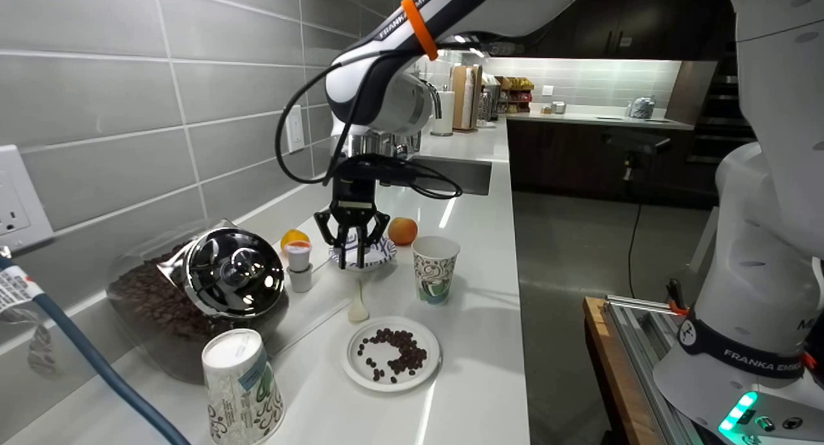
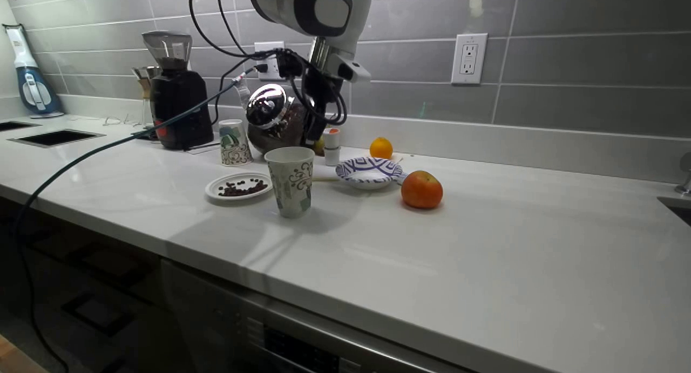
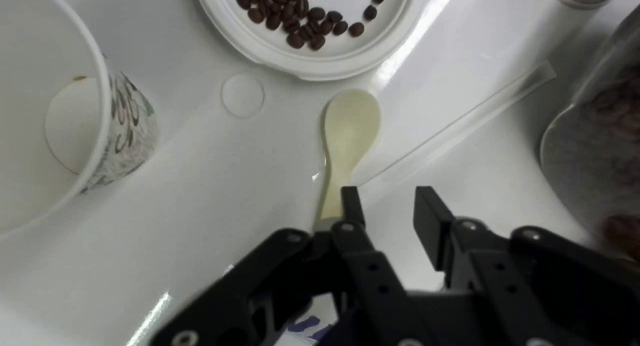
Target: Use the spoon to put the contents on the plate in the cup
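Cream-coloured, the spoon [image 3: 350,130] lies on the counter [image 2: 486,254], its bowl just beside the plate [image 1: 382,350] of coffee beans [image 1: 404,350]. By its handle hangs the gripper [image 3: 388,193], 2 fingers spread. Nearby stands the patterned paper cup [image 1: 436,268]; a blue-patterned dish [image 2: 371,167] sits past the handle's end.

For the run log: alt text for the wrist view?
Open robot hand at bottom, partly hiding a pale spoon on a white counter. At top, a plate of brown beans; left, a paper cup; right, a clear jar.
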Tool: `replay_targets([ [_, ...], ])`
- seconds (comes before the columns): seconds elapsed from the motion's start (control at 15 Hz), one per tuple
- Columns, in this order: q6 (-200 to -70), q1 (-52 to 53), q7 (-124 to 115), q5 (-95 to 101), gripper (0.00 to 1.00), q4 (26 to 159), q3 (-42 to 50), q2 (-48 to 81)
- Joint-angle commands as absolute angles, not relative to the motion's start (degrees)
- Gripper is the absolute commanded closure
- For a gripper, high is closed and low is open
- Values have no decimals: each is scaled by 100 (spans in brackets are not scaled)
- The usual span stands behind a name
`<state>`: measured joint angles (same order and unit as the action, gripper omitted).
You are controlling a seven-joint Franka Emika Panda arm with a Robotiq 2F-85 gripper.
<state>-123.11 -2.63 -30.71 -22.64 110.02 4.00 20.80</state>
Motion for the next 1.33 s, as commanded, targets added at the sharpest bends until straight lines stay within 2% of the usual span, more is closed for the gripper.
replay_targets([
  [0.0,-12619,-337,-2811,-2511,36,10891,346,2499],
  [0.27,-12661,-349,-2788,-2474,7,10766,346,2898],
  [0.53,-12536,-333,-2918,-2373,3,10605,399,3175],
  [0.6,-12510,-335,-2937,-2367,11,10578,406,3212],
  [0.67,-12486,-327,-2961,-2347,25,10556,423,3237],
  [0.73,-12450,-332,-2958,-2348,36,10528,433,3255],
  [1.27,-12473,-313,-2958,-2320,92,10401,438,3239],
])
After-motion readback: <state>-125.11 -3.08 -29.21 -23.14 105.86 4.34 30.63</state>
